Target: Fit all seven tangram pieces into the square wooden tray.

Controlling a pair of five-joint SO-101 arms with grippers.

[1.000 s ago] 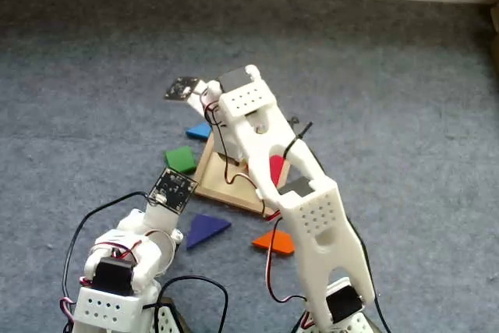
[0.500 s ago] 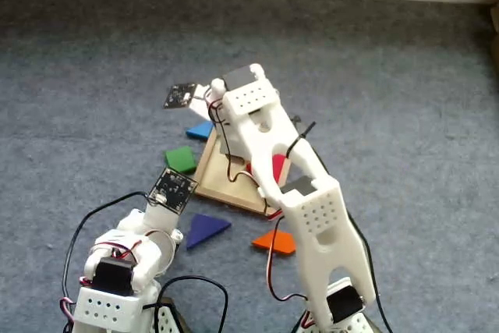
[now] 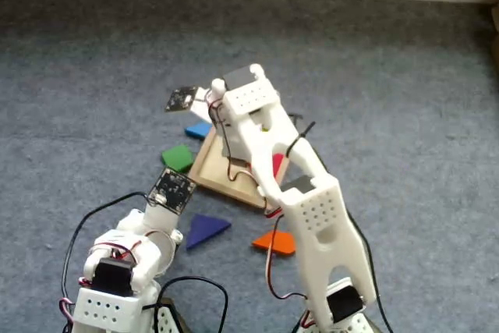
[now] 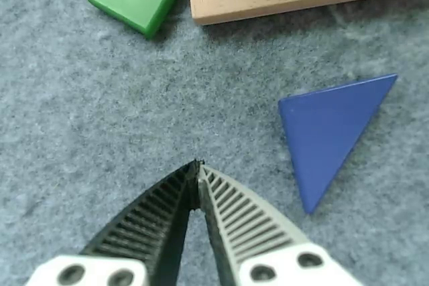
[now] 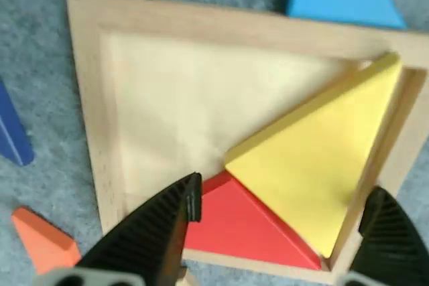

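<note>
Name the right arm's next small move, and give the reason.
Probably nudge the yellow triangle inward until it drops flat. One of its corners seems to ride up on the tray rim, while the red triangle already lies inside next to it. The right gripper hangs open astride the yellow piece, well placed for a short push.

— Left arm (image 3: 129, 259)?
— Folded low, near left. Left gripper (image 4: 196, 169) points down, jaws closed together.
— Right arm (image 3: 312, 216)?
— Stretched far, wrist pitched down. Right gripper (image 5: 285, 199) jaws spread wide.
</note>
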